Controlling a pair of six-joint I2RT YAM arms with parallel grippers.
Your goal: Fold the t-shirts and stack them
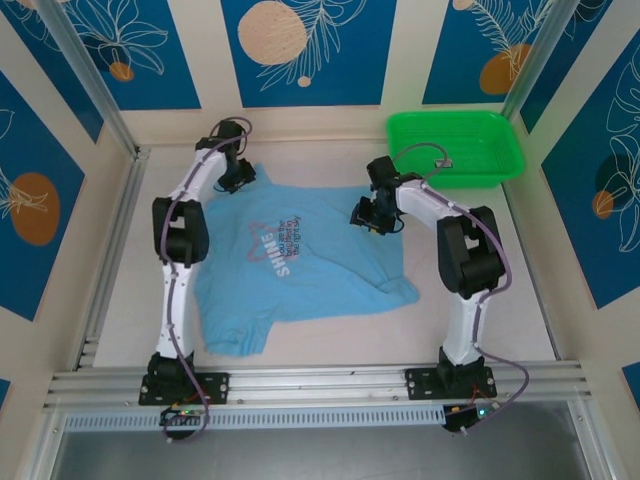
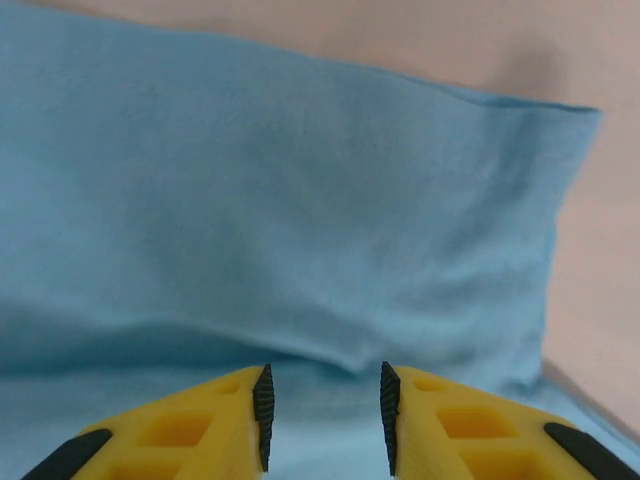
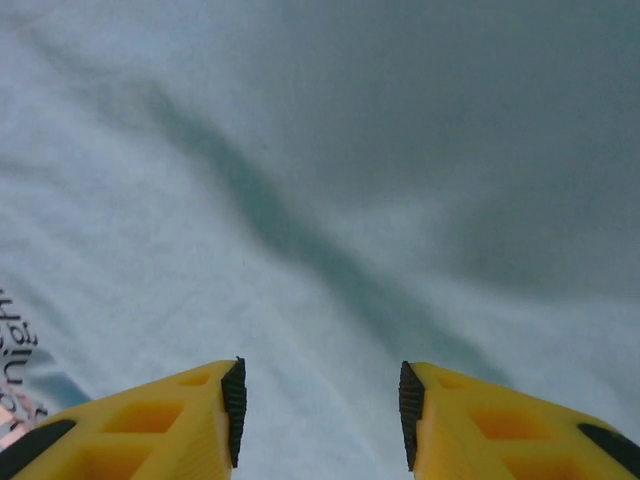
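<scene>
The tabletop [image 1: 340, 340] is walled on three sides. Bare strips run along its near edge, its left edge and its right edge.

The light blue t-shirt [image 1: 300, 260] lies spread flat across the middle, reaching close to the far edge. One corner points toward the near left and another toward the right edge. Its white-and-pink lettering [image 1: 280, 238] faces up. The left wrist view shows the cloth [image 2: 300, 200] ending in a straight edge on the right, with bare tabletop beyond it and a low ridge raised in the fabric. In the right wrist view the shirt [image 3: 350, 150] is softly creased.

The green basket [image 1: 475, 145] sits in the far right corner, apart from the shirt.

The left end effector [image 1: 238, 178] is down at the shirt's far left corner. In its own camera view [image 2: 322, 385] the jaws stand at a narrow gap with cloth between them. Whether they pinch it, I cannot tell.

The right end effector [image 1: 368, 215] is on the shirt's far right part, between the lettering and the basket. In its own camera view [image 3: 320, 385] the jaws stand fairly wide over the cloth, holding nothing.
</scene>
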